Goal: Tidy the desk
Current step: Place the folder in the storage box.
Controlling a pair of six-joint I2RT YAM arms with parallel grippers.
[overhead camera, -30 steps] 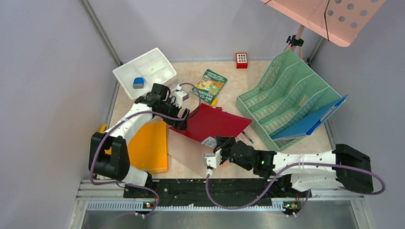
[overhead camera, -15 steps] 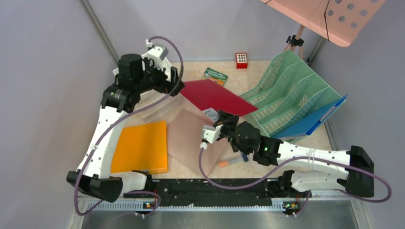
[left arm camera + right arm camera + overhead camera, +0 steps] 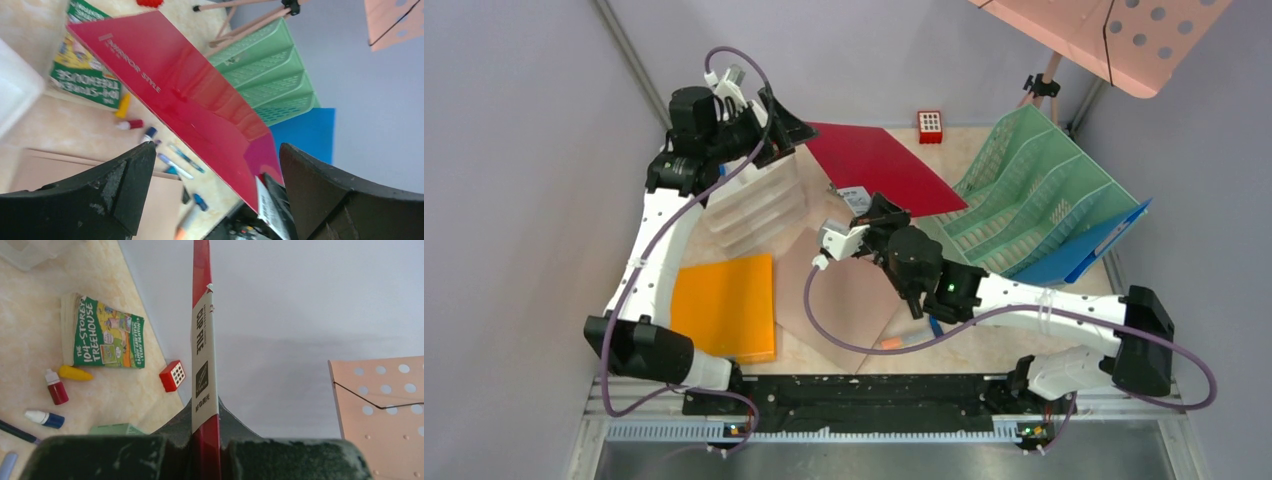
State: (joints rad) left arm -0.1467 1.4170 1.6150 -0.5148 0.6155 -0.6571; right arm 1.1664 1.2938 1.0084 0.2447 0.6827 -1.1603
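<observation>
Top external view showed the job half done: the beige, marble-like desk (image 3: pixel 949 140) lay between grey walls under both arms, with loose things on it. Your right gripper (image 3: pixel 856 203) was clamped on the label corner of the glossy red plastic folder (image 3: pixel 879 165), held up off the surface; the right wrist view confirmed it, both pads pressed on the folder's edge. Your left gripper (image 3: pixel 779 125) stood with its jaws wide apart and nothing between them, up by the folder's far corner and above the clear plastic drawer unit (image 3: pixel 759 205).

The likely step was filing the folder in the green mesh file rack (image 3: pixel 1034 185), where a blue folder (image 3: pixel 1084 250) already leaned. To do it well, you needed to keep the pinch firm, turn the sheet on edge in line with a free slot, and lead with the low corner. A one-corner hold lets a thin sheet sag and swing, so slow travel suited it.

Some things were hard to read. The green paperback book (image 3: pixel 105 332) showed only to the wrists; from above the folder hid it. The right wrist covered the pinch itself there. Whether the folder's right edge touched the rack could not be told, and the pens by the right forearm were partly hidden.
</observation>
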